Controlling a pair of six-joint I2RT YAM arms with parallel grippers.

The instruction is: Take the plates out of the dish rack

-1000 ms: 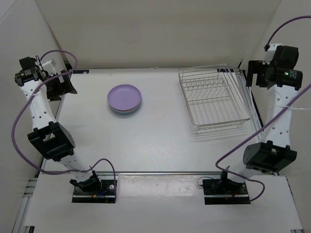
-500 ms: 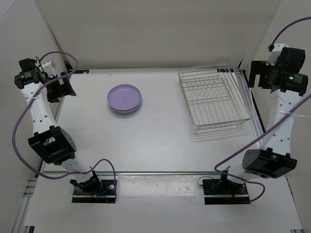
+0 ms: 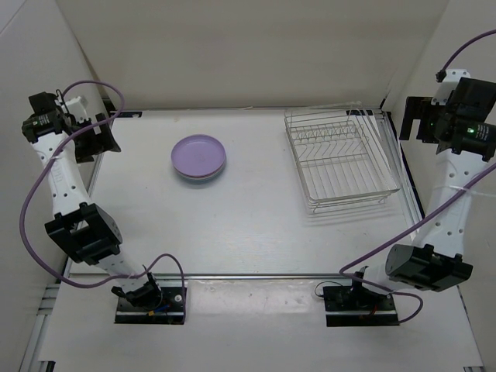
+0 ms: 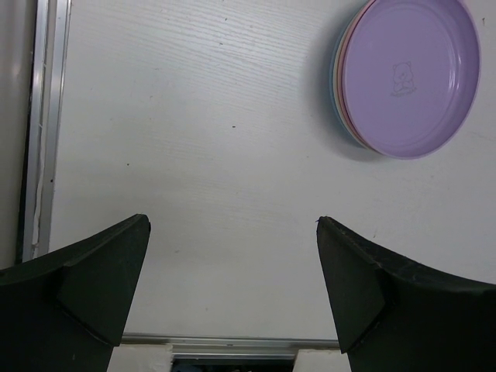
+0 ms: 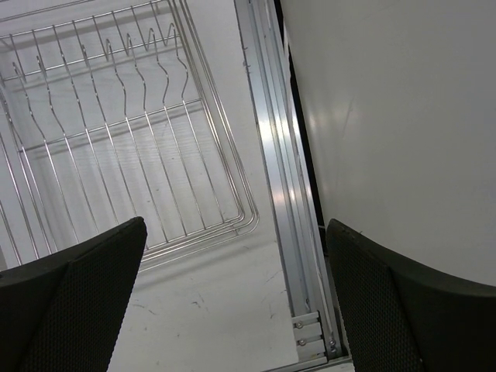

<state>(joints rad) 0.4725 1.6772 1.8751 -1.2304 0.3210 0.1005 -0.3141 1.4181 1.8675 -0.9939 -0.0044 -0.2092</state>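
As the dish rack (image 3: 341, 159) stands bare and the plates (image 3: 199, 157) sit stacked upper-centre, I judge unloading finished. My left tool (image 4: 231, 225) and right tool (image 5: 234, 223) gape wide, empty.

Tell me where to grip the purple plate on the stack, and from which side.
Grip the purple plate by its rim, coming from above at the edge facing the left claw, which is open and the nearer of the two. The plate lies flat and shallow on top of the other plates, so probably only the upturned rim offers a pinch: one finger inside, one outside.
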